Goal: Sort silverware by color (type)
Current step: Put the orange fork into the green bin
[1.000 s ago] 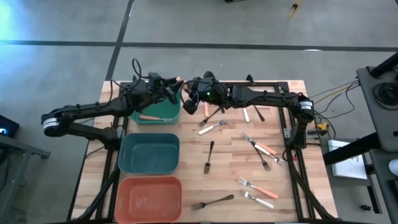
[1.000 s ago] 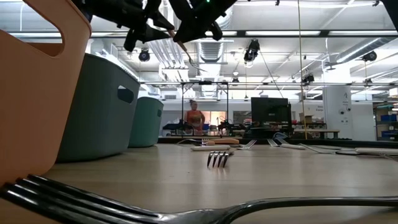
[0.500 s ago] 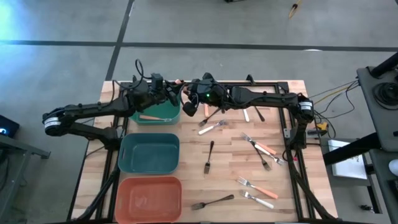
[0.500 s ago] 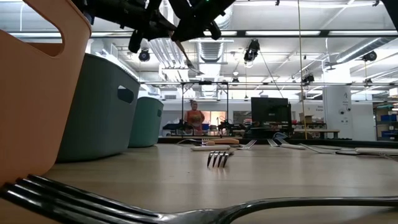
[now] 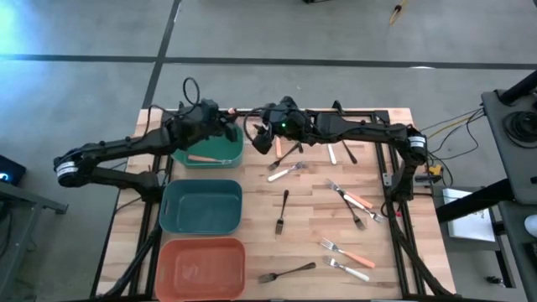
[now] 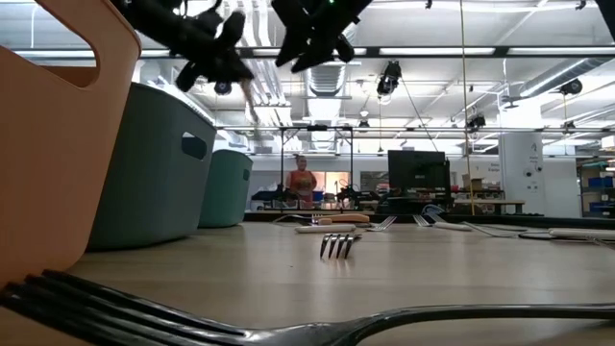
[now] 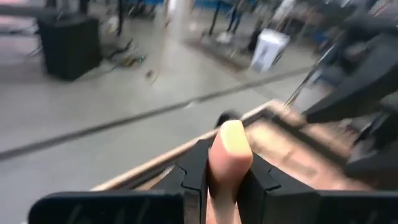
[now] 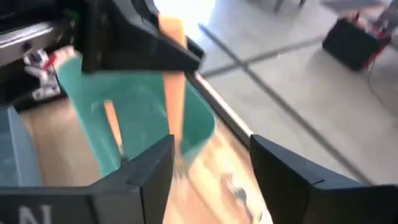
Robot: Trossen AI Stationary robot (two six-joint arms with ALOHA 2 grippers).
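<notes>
My left gripper [image 5: 228, 127] is shut on an orange-pink-handled fork [image 8: 174, 93] above the green bin's [image 5: 220, 151] far right corner. My right gripper [image 5: 262, 139] stands open just right of it, its fingers [image 8: 149, 180] apart and clear of the fork. In the low view the fork [image 6: 248, 91] slants down from the left gripper [image 6: 216, 58]. Another orange-handled fork [image 5: 200, 157] lies on the green bin's floor. The rest of the silverware [image 5: 287, 170] lies flat on the table to the right of the bins. My left gripper pinches the fork's orange-pink handle between its two fingers [image 7: 196, 168]. The handle's free end [image 7: 229, 140] sticks out past the fingertips. The fork hangs clear, its tine end [image 8: 178, 152] down over the green bin's rim.
A teal bin [image 5: 201, 207] and a salmon bin [image 5: 201, 267] stand in a row nearer than the green one. Loose forks lie at mid-table [image 5: 283, 210], to the right [image 5: 352, 200] and near the front [image 5: 287, 273]. A person [image 6: 302, 181] stands far behind the table.
The fork has passed from my right gripper to my left. The right gripper has let go of it, and the left gripper has carried it a little toward the table's left edge, over the green bin.
</notes>
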